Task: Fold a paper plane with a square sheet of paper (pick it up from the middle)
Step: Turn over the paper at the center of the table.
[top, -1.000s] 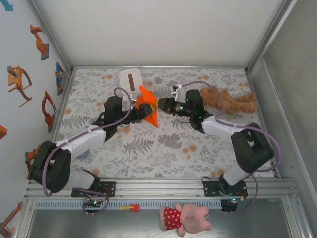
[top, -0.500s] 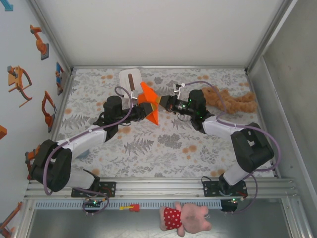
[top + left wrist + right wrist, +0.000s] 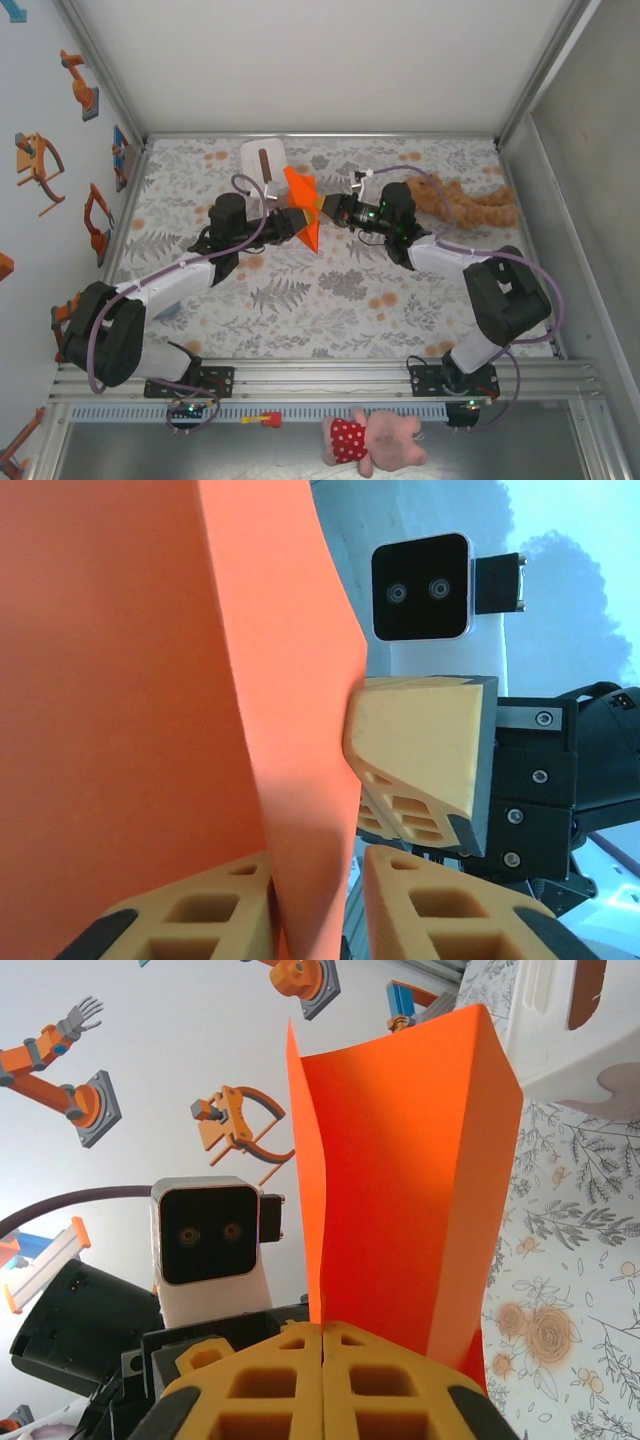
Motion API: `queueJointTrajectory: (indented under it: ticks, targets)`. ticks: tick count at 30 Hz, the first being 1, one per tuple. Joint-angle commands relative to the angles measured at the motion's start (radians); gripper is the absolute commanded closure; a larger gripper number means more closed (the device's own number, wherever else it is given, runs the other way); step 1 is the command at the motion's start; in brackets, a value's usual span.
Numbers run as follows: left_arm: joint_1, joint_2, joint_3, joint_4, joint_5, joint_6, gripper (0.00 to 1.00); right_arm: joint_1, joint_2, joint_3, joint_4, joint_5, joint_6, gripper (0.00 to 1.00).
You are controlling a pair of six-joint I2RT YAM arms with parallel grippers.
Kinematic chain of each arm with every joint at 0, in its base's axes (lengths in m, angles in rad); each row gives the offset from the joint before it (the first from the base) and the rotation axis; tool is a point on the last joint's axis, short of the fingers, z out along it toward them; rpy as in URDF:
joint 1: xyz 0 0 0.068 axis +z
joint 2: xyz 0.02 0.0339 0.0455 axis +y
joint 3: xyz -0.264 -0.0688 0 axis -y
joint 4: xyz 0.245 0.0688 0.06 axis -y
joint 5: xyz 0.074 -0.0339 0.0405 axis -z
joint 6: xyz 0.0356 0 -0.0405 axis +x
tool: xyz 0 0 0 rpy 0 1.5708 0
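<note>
The wall stickers [image 3: 235, 1120] are plain drawings of orange robot arms. The right gripper [image 3: 324, 1338] is closed, its two yellow fingers pressed together on the lower edge of the paper [image 3: 298, 188], which rises from them as a creased orange sheet. The left gripper [image 3: 315, 870] stands narrow with the paper running between its fingers [image 3: 190, 915]; one finger lies against the sheet, but it is unclear whether the pair actually pinch it. In the top view the paper hangs above the floral table [image 3: 330, 290] between the two grippers, just beside the white box [image 3: 262, 160] and well apart from the tan toy [image 3: 465, 205].
</note>
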Motion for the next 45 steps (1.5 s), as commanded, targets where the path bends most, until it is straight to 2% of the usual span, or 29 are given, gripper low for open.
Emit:
queueJointTrajectory:
  ticks: [1,5,13,15,18,22,26,28,31,40,45]
  targets:
    - [-0.002,-0.004,0.033,-0.001,0.007,0.014,0.78,-0.014,-0.015,-0.025,0.037,0.012,-0.001,0.85]
    - [-0.002,-0.003,0.043,-0.025,-0.002,0.024,0.86,-0.034,-0.039,-0.046,0.034,0.026,-0.003,0.77]
    - [0.004,-0.005,0.049,-0.077,-0.012,0.054,0.89,-0.082,-0.094,-0.080,-0.040,0.055,-0.058,0.68]
    - [0.006,-0.008,0.050,-0.103,-0.016,0.064,0.90,-0.090,-0.122,-0.076,-0.132,0.074,-0.114,0.67]
    - [0.009,-0.019,0.061,-0.180,-0.035,0.102,0.90,-0.091,-0.185,-0.035,-0.405,0.152,-0.270,0.66]
    - [0.008,-0.033,0.120,-0.429,-0.123,0.219,0.90,-0.090,-0.290,0.021,-0.719,0.315,-0.461,0.65]
    - [-0.019,-0.025,0.232,-0.741,-0.310,0.402,0.89,-0.093,-0.353,0.068,-0.920,0.459,-0.569,0.66]
    - [-0.045,-0.013,0.302,-0.896,-0.466,0.501,0.90,-0.093,-0.372,0.089,-0.989,0.527,-0.606,0.66]
    - [-0.088,0.027,0.388,-1.036,-0.659,0.584,0.90,-0.094,-0.399,0.096,-1.048,0.607,-0.637,0.66]
    - [-0.268,0.243,0.558,-1.223,-1.196,0.664,0.90,-0.099,-0.469,0.064,-1.107,0.738,-0.645,0.65]
    - [-0.354,0.433,0.648,-1.308,-1.418,0.665,0.90,-0.113,-0.493,0.045,-1.133,0.796,-0.624,0.65]
